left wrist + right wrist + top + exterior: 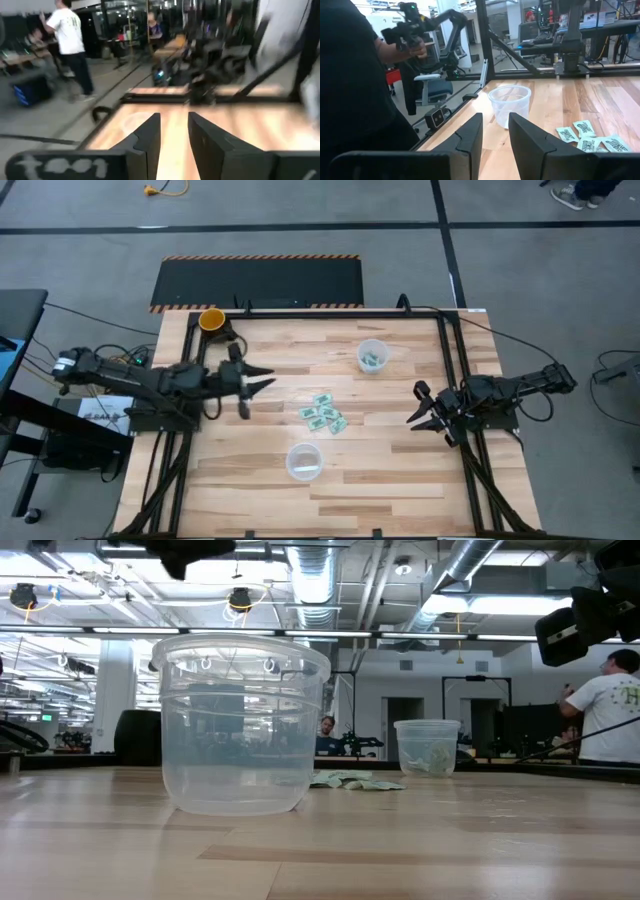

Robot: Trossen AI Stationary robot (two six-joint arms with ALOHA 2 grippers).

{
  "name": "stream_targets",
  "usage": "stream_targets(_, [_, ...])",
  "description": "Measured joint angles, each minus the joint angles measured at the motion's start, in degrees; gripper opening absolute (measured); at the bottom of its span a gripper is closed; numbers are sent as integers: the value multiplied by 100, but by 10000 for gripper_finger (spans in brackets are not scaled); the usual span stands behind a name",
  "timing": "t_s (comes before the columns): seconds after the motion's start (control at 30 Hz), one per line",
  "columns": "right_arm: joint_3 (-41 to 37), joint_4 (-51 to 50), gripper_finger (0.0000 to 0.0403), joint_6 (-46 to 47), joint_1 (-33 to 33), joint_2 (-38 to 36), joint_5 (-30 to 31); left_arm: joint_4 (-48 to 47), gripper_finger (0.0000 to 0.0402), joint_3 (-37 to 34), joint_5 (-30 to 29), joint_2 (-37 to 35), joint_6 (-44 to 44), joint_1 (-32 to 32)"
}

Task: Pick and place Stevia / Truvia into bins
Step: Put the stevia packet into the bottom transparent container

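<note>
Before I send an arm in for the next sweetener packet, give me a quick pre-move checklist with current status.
1. Packets reachable: ok. The green-and-white packets lie loose mid-table, between the arms.
2. Left pincer free: ok. Fingers apart, nothing between them, still moving, short of the packets.
3. Right pincer free: ok. Open and empty at the table's right edge.
4. Near clear cup ready: ok. Upright and empty.
5. Far clear cup ready: ok. Upright, packets already inside.
6. Packets separable: cannot tell. They overlap in a cluster, so a single clean pick is uncertain.
</note>
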Motion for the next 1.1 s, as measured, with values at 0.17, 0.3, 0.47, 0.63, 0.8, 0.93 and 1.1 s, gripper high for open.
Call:
stream_targets(0.17, [0,0,87,2,0,0,0,-820,87,815,-790,727,-104,92])
stream_targets(0.3, [0,0,87,2,0,0,0,-1598,88,1181,-820,1030,-490,259])
stream_targets(0.47, [-2,-1,87,2,0,0,0,-1853,109,1291,-895,1341,-1118,372])
stream_targets(0.63, [-2,0,87,0,0,-2,0,-2061,147,1291,-683,1672,-1265,365])
stream_targets(0.8, [-2,0,87,2,-2,-1,-1,-2436,177,1291,-226,1956,-1600,382])
stream_targets(0.93, [-2,-1,87,2,-2,0,0,-2673,183,1289,376,2179,-1881,510])
stream_targets(1.1, [-2,0,87,2,-2,0,-2,-2670,183,1289,1203,2426,-1938,678])
